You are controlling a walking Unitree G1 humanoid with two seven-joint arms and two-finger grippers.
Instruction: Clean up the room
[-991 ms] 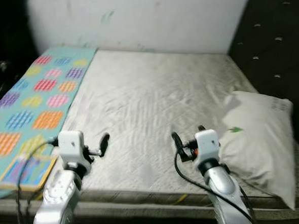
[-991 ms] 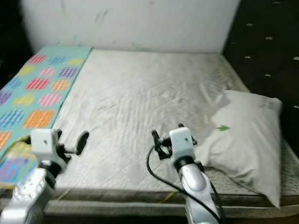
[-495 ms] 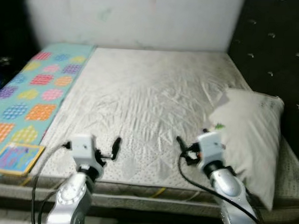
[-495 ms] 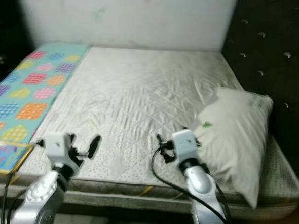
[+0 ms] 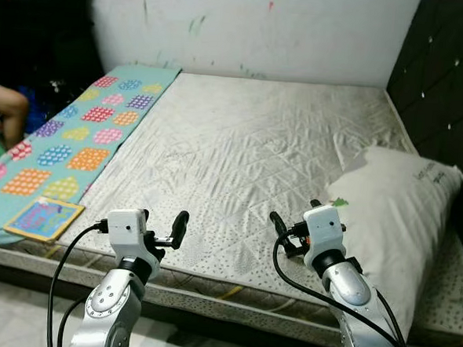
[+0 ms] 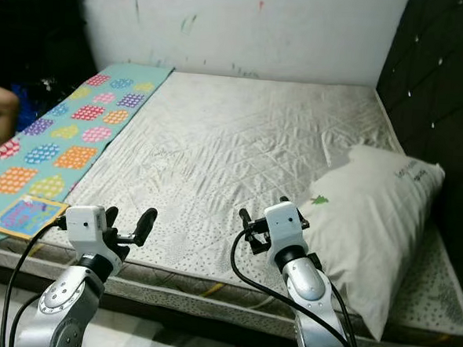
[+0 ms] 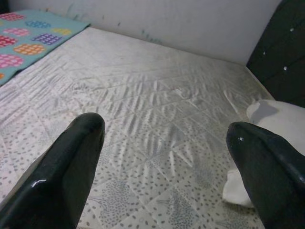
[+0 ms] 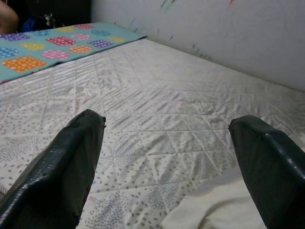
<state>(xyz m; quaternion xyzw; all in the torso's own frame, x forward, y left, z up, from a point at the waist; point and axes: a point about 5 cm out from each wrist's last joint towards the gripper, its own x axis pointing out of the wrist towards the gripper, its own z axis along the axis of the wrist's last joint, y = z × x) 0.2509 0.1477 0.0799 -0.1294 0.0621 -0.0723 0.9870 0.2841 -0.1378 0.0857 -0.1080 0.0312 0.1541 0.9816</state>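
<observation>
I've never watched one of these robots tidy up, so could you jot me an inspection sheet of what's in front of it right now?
Surface: bare quilted mattress, wrinkled.
Job's things: white pillow by the dark headboard; patterned blanket along the left side; small colourful book on its near end.
Clutter: nothing seen.
Grippers: left gripper and right gripper both open, empty, above the near edge.
Cables: black cables along both arms.
Surroundings: marked white wall; person's knee at the side.

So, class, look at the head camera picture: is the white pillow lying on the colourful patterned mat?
No, the white pillow lies on the bare mattress by the dark headboard, across the bed from the patterned mat.
</observation>
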